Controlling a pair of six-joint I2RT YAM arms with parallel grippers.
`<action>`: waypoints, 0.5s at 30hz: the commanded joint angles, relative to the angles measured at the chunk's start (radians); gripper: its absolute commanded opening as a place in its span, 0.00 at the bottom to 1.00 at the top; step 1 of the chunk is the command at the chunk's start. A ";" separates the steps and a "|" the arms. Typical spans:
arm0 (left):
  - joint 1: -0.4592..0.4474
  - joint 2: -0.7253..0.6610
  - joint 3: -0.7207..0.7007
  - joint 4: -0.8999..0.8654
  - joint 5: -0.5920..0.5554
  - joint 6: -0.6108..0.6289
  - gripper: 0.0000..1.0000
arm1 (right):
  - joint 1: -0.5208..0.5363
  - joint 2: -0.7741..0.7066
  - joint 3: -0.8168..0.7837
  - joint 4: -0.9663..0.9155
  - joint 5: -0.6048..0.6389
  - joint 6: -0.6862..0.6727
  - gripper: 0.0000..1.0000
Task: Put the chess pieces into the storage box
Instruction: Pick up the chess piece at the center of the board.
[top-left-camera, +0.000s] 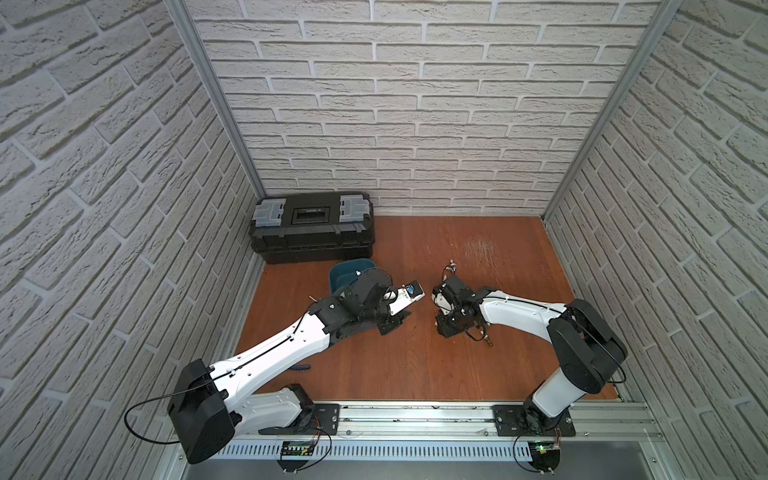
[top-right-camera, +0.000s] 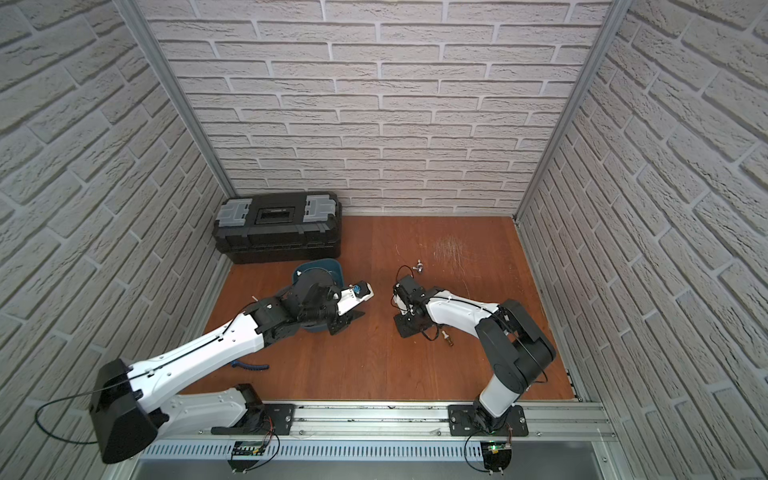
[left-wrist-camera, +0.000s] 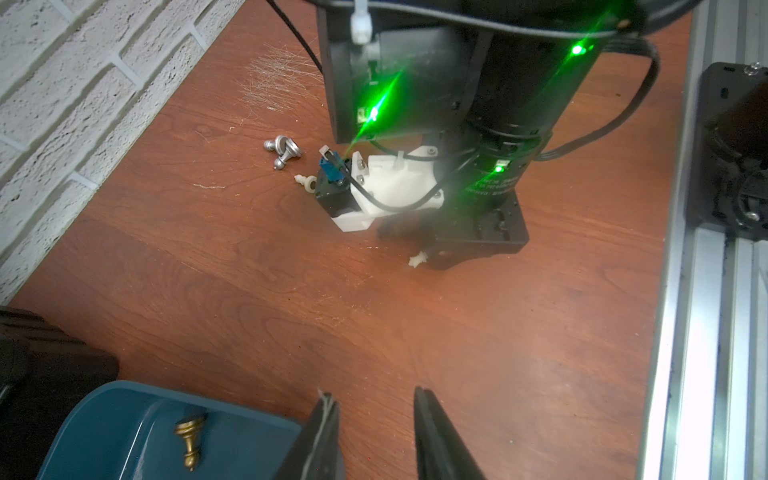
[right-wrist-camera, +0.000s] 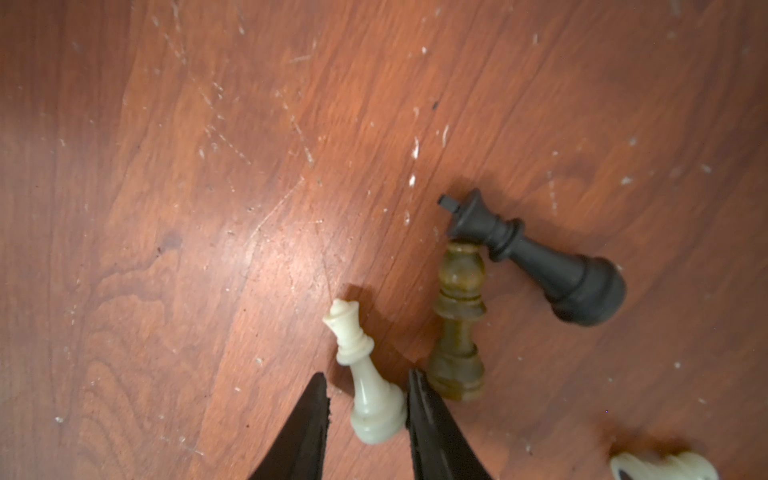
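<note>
I see one brass piece in the blue tub. Left claw beside the tub: spread, empty. Right claw straddles a white queen, not clamped.

Right tool jaws apart around a lying white piece, its base touching one jaw, brown piece lying just beside, black piece touching its top, on scratched worktop.
</note>
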 joint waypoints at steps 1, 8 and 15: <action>-0.009 0.003 0.017 -0.002 -0.012 0.013 0.35 | 0.020 0.038 0.003 0.009 -0.001 -0.014 0.34; -0.016 -0.015 0.019 -0.004 -0.039 0.009 0.35 | 0.035 0.016 0.007 -0.029 -0.001 -0.026 0.27; -0.011 -0.088 -0.004 0.035 -0.116 0.003 0.35 | 0.045 -0.034 0.025 -0.062 -0.021 -0.022 0.24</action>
